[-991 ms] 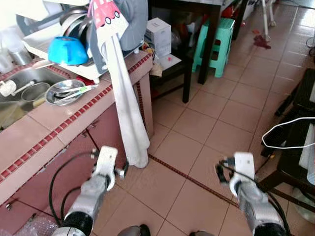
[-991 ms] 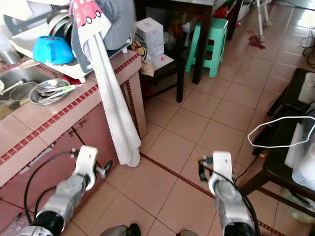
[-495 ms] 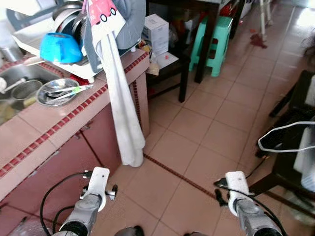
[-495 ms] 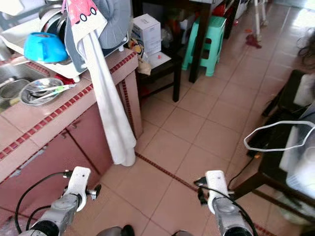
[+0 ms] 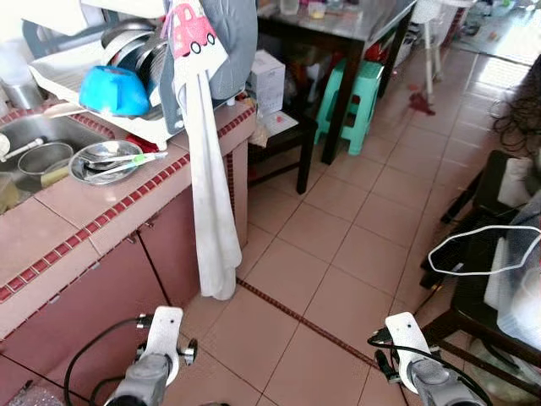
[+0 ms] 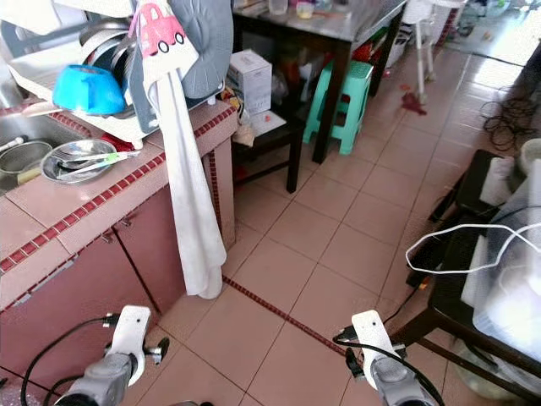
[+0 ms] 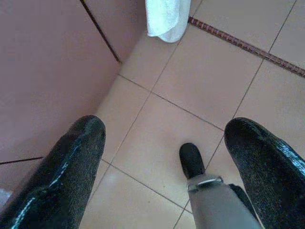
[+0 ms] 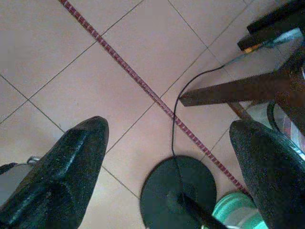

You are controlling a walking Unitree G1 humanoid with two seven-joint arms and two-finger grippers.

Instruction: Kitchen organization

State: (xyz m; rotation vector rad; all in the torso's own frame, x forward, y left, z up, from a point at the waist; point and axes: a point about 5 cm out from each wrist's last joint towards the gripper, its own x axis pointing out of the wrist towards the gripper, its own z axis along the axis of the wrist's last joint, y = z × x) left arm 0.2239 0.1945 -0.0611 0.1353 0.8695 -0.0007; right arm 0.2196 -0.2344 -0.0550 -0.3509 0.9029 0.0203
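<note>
Both arms hang low over the floor, left gripper (image 7: 164,157) and right gripper (image 8: 167,157) fingers spread wide and empty, beside the tiled counter (image 5: 76,203) where a white towel (image 5: 211,220) hangs drying.

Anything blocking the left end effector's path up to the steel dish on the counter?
Partly. The left end effector hangs open near the floor beside the cabinet front. The steel dish sits above, so the countertop edge lies between them. The hanging towel is off to the side.
</note>
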